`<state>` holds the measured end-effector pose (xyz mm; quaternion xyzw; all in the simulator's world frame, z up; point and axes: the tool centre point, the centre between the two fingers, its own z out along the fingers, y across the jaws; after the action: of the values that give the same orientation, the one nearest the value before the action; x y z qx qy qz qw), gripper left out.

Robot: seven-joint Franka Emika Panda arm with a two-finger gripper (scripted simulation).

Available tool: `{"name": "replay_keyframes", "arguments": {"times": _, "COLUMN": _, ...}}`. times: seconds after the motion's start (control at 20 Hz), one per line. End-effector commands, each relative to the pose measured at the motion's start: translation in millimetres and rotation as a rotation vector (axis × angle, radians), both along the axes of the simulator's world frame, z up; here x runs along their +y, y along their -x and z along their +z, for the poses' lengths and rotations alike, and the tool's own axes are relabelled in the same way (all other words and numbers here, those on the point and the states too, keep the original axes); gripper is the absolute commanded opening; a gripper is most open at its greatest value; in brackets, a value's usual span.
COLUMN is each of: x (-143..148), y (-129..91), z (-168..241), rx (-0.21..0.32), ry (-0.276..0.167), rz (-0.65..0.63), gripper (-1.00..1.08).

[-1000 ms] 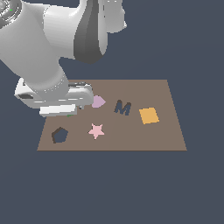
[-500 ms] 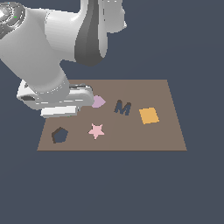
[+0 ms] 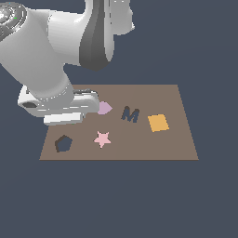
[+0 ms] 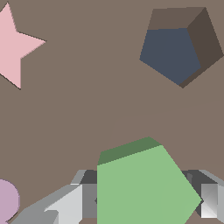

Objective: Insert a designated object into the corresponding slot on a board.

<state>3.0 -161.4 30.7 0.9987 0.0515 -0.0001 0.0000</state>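
The green pentagon block sits between my gripper's grey fingers, which are shut on it, above the brown board. The dark pentagon slot lies apart from the block in the wrist view. In the exterior view the slot is at the board's near corner on the exterior view's left. The white hand hovers just behind it and hides the block and fingertips.
On the board lie a pink star, a lilac heart partly behind the hand, a dark letter M and an orange square. The wrist view shows the star and heart too.
The hand stays over the same corner of the board with almost no shift. The upper arm links have turned slightly.
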Motion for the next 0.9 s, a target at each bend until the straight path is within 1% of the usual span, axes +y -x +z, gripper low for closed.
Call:
{"name": "replay_keyframes", "arguments": {"times": 0.0, "x": -2, "y": -1, "z": 0, "rx": 0.0, "ry": 0.0, "rz": 0.014, "gripper": -1.0}}
{"name": "replay_keyframes", "arguments": {"times": 0.25, "x": -6, "y": -6, "z": 1, "rx": -0.001, "ry": 0.001, "rz": 0.075, "gripper": -1.0}}
{"name": "replay_keyframes", "arguments": {"times": 0.45, "x": -11, "y": -13, "z": 2, "rx": -0.001, "ry": 0.001, "rz": 0.15, "gripper": -1.0}}
{"name": "replay_keyframes", "arguments": {"times": 0.85, "x": -22, "y": -34, "z": 4, "rx": -0.001, "ry": 0.001, "rz": 0.372, "gripper": -1.0}}
